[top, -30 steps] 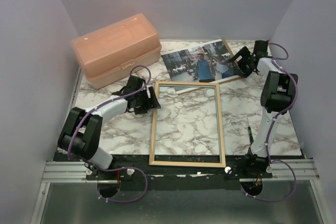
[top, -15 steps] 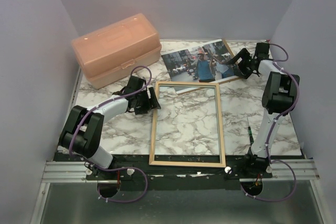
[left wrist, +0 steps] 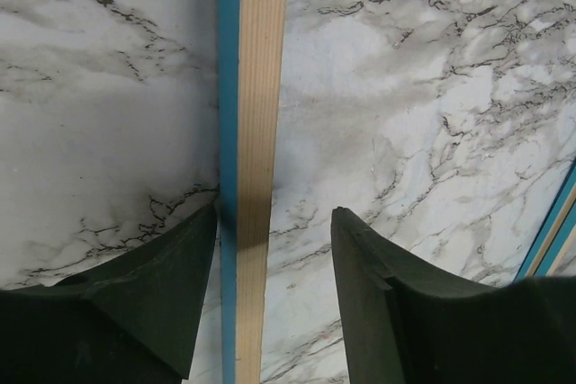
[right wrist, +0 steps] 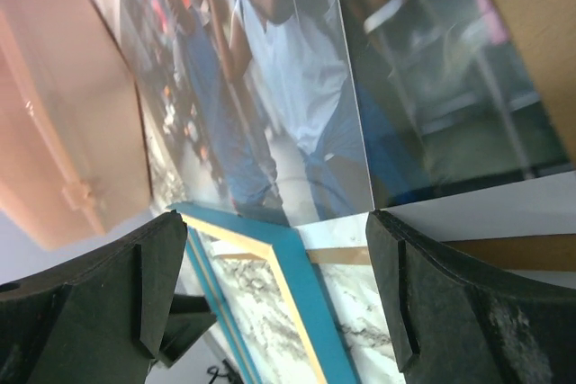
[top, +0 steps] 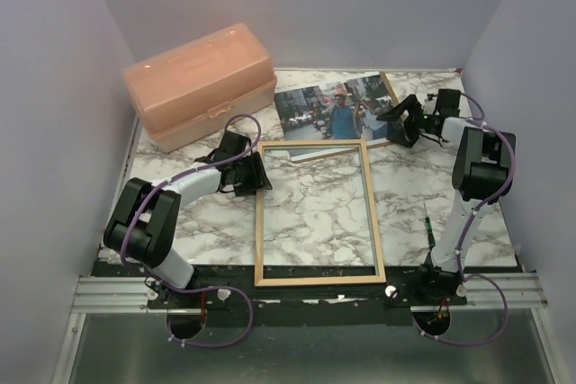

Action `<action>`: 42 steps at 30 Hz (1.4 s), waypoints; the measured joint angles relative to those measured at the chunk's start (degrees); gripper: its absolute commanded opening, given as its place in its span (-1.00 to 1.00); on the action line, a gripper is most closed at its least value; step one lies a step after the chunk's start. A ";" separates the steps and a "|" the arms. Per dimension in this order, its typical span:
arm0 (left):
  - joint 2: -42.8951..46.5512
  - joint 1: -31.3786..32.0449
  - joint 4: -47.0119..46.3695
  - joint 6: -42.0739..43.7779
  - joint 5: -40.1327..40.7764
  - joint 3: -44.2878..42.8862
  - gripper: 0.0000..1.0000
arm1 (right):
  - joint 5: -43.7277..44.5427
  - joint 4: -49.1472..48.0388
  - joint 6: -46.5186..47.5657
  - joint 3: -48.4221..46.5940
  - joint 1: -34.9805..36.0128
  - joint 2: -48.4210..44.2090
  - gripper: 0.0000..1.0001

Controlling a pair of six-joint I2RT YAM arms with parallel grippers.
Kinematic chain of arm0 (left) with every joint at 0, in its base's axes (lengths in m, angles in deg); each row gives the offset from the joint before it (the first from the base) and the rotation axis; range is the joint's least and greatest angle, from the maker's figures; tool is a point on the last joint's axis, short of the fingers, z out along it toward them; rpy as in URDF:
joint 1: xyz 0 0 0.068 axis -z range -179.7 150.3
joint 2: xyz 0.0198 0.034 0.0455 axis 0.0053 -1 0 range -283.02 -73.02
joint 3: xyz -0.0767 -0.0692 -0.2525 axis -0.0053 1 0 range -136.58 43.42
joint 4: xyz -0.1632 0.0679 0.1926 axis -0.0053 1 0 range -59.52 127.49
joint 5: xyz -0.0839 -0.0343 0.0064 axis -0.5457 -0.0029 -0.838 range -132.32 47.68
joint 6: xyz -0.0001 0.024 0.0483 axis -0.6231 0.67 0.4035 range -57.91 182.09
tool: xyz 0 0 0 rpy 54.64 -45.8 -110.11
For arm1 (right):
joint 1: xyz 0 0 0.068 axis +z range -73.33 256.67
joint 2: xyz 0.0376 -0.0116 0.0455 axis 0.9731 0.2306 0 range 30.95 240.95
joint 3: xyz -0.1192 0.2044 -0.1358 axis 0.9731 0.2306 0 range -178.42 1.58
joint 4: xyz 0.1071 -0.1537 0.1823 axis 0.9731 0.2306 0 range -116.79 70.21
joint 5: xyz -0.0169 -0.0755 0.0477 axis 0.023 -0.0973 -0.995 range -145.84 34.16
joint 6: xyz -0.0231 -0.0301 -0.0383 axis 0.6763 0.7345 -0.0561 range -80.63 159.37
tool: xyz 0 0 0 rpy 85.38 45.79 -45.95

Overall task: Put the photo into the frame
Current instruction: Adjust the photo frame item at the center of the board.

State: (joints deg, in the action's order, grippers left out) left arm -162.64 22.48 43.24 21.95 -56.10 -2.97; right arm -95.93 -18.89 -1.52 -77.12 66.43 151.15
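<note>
The frame (top: 315, 213) lies flat mid-table with its light wood face up; its edge shows blue. My left gripper (top: 255, 173) is at the far end of the frame's left rail. In the left wrist view the gripper (left wrist: 274, 213) straddles that rail (left wrist: 256, 132): the left finger touches its blue side and the right finger stands apart from it, so it is open. The photo (top: 333, 110) lies face up behind the frame on a brown backing board (top: 389, 89). My right gripper (top: 400, 123) is open at the photo's right end. In the right wrist view the gripper (right wrist: 277, 222) faces the photo (right wrist: 297, 87) and the frame's blue corner (right wrist: 306, 312).
A pink plastic box (top: 200, 83) stands at the back left, also seen as the pink box (right wrist: 54, 132) in the right wrist view. A small green-tipped tool (top: 429, 222) lies by the right arm's base. Enclosure walls close in on three sides.
The frame's far end has slid left and squared up. My left gripper's jaws have narrowed around the rail. My right gripper has swung left toward the photo.
</note>
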 measured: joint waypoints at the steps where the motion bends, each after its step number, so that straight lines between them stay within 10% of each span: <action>1: -0.09 0.00 0.17 0.04 0.17 0.00 0.00 | -0.98 -0.61 -0.68 0.48 0.04 0.00 0.77; 42: 3.45 -0.15 4.39 5.25 3.06 2.89 -1.00 | -3.23 -5.38 -0.37 13.20 0.37 -6.14 0.66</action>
State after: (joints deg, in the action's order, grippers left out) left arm -159.19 22.32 47.63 27.19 -53.04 -0.08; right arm -99.17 -24.27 -1.89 -63.91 66.80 145.01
